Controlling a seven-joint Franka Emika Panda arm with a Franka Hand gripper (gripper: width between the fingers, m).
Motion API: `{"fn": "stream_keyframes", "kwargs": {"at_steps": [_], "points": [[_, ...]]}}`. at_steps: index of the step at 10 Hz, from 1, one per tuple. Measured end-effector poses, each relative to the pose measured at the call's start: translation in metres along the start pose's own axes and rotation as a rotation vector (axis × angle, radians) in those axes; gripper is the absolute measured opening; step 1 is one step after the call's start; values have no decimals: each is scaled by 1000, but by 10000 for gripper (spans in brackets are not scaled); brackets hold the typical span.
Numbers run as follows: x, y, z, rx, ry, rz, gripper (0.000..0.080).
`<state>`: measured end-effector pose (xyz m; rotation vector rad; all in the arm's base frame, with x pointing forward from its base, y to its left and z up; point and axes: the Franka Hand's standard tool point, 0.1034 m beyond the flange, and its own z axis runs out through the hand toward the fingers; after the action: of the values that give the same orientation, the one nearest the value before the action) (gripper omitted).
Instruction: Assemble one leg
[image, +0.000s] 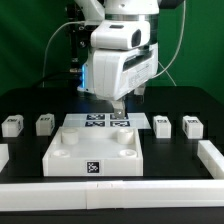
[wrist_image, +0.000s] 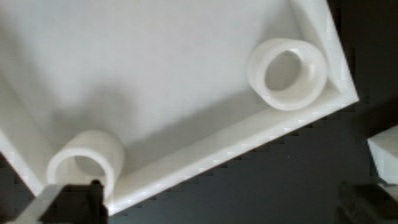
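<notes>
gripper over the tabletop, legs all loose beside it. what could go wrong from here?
1. The gripper hangs low over the tabletop, at its far side; a low sideways move toward a leg could clip the rim and shift it.
2. The corner sockets sit tight against the rim; with the tabletop shifted, a leg might miss its socket.

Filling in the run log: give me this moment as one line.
gripper: open, empty, over tabletop | legs: four loose, two either side of tabletop | sockets: four seen, all empty | stage: none picked up yet
</notes>
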<state>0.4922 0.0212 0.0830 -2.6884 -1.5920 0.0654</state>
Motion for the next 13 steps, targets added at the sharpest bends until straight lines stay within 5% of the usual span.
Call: {"fn": "stream_keyframes", "kwargs": {"at_steps": [3,8,13], "points": [[-2,-1,1,0,-2,-42,650],[-43,-37,23,69,-30,-360,650],[-44,-37,25,72,-31,-356,650]]}}
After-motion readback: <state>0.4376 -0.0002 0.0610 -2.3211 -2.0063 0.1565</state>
